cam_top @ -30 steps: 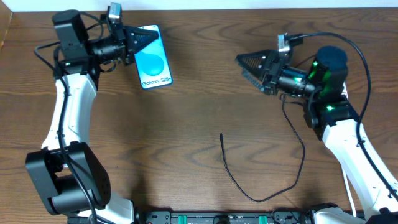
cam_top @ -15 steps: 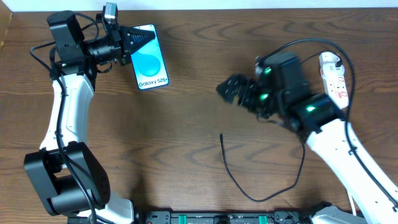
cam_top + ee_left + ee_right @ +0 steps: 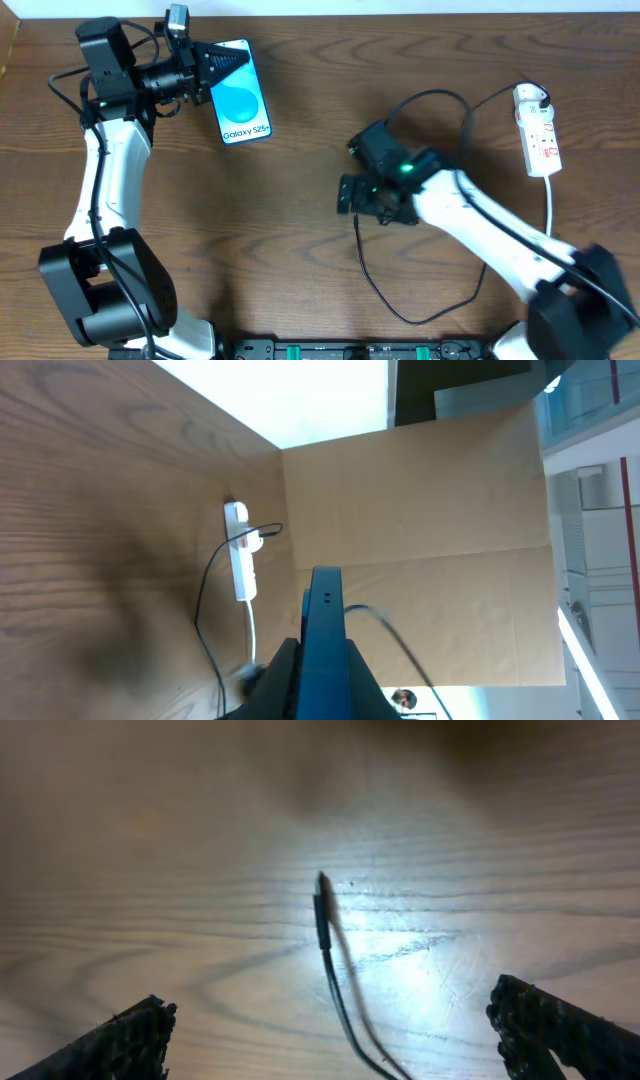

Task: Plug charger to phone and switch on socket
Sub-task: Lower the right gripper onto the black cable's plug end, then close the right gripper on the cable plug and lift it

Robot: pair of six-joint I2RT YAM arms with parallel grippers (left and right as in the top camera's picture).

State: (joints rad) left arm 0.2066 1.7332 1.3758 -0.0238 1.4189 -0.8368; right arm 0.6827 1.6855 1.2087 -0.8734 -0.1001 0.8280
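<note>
Wooden table (image 3: pixel 300 130); left jaws clamped on phone (image 3: pixel 245 95), right jaws apart over charger (image 3: pixel 323 920) tip

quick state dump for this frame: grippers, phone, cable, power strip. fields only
left gripper: shut on phone, far left of table
phone: screen up and lit, nothing plugged in
right gripper: open, fingers either side of the cable tip, not gripping
cable: lying loose on table, tip free
power strip: far right, untouched; switch state unreadable
</note>
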